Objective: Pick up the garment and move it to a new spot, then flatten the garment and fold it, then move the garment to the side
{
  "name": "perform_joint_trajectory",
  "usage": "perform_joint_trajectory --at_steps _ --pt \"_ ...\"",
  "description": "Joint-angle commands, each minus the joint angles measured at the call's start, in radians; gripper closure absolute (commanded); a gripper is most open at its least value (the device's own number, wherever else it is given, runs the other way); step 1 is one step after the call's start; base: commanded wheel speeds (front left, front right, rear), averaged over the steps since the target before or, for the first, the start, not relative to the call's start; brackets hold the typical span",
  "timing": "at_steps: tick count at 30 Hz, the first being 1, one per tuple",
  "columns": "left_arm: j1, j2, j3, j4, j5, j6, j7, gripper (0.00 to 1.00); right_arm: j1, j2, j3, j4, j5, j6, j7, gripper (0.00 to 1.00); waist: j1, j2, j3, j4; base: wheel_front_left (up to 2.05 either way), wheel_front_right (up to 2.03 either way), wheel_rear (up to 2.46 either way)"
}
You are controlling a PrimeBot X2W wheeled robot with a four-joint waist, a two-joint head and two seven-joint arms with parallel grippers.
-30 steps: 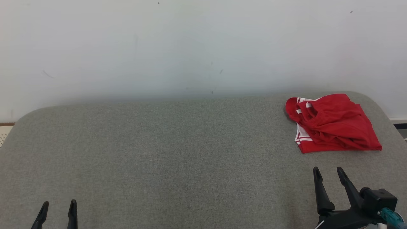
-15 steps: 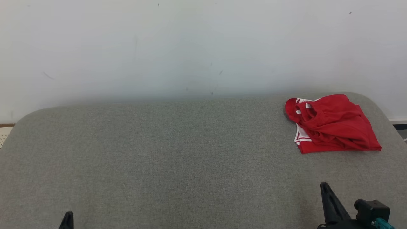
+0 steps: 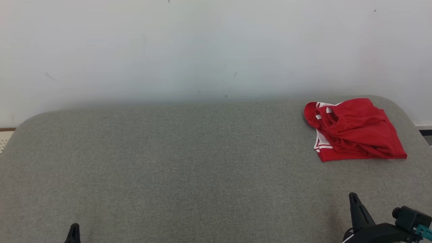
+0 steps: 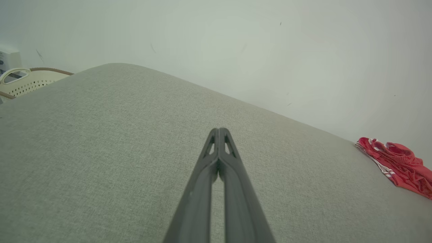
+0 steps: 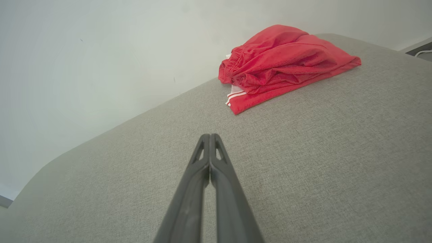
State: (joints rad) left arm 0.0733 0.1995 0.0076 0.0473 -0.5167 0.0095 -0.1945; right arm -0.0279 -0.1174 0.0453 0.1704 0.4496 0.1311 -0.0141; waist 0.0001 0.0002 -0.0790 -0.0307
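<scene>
A red garment with white stripes (image 3: 354, 130) lies bunched and roughly folded at the far right corner of the grey padded table (image 3: 189, 162). It also shows at the right edge of the left wrist view as the garment (image 4: 398, 165) and ahead of the fingers in the right wrist view as the garment (image 5: 283, 64). My right gripper (image 3: 353, 199) sits low at the near right, well short of the cloth, fingers pressed together and empty (image 5: 210, 138). My left gripper (image 3: 74, 227) is at the near left, far from the garment, also shut on nothing (image 4: 219, 132).
A white wall (image 3: 202, 47) rises straight behind the table's far edge. A cream perforated basket (image 4: 23, 81) stands beyond the table's left end. The rounded right end of the table lies just past the garment.
Both grippers have closed from open and drawn back toward the near edge. The garment has stayed where it was; the head camera shifted slightly.
</scene>
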Motion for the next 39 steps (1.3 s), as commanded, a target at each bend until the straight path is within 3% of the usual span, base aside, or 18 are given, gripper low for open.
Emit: perform_joint_trajectory --at_steps 1,39 --pt "-0.034 0.005 0.003 -0.001 -0.041 -0.008 0.005 1.00 -0.038 0.000 -0.014 -0.004 0.042 0.000 0.009 1.00 0.0000 -0.0002 0.001 0.001 0.00 0.00 0.00" --pt "-0.161 -0.066 -0.010 0.141 -0.534 -0.070 0.053 1.00 -0.176 0.022 -0.147 0.147 0.533 0.000 0.146 1.00 -0.0001 -0.0002 0.033 0.011 0.00 0.00 0.00"
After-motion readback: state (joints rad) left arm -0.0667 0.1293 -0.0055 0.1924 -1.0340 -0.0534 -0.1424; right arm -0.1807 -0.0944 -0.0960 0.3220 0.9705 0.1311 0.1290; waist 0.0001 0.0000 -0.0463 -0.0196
